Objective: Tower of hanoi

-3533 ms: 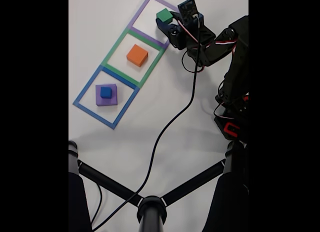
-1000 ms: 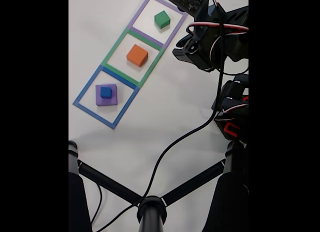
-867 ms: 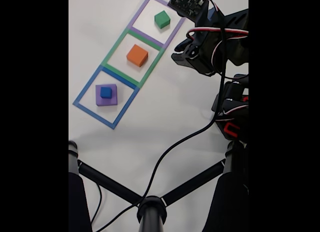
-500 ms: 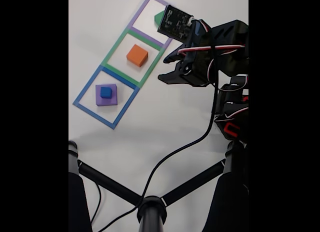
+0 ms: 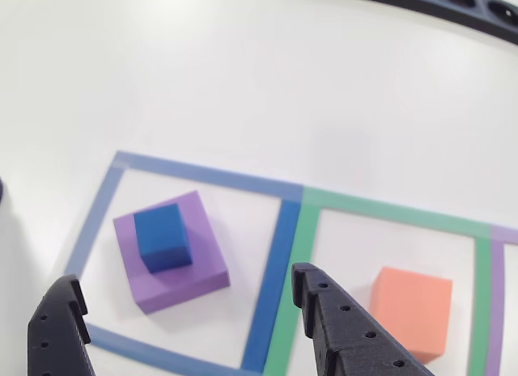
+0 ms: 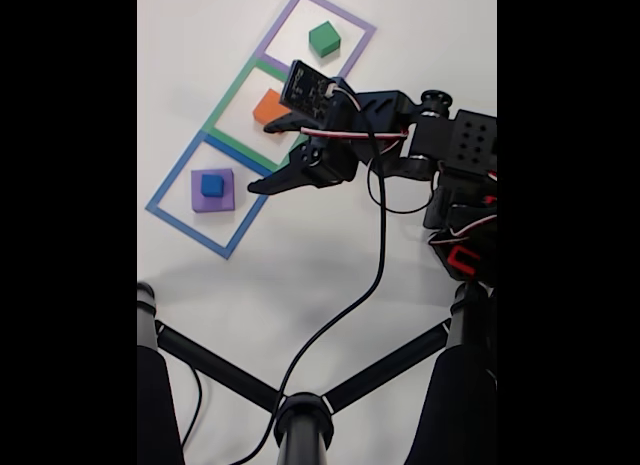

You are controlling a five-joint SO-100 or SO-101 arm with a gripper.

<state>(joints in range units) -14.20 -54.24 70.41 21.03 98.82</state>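
My tool (image 6: 262,157) hangs wide open and empty above the surface (image 6: 330,255), just right of the blue frame (image 6: 165,185). There the blue cube (image 5: 163,237) sits on the purple block (image 5: 174,255). My arm half hides the orange block (image 6: 266,107); the green cube (image 6: 323,38) stands clear.

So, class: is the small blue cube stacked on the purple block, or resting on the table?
Stacked. The blue cube sits on top of the purple block, inside the blue square outline.

Four blocks (image 6: 212,189), three taped squares (image 6: 175,172)
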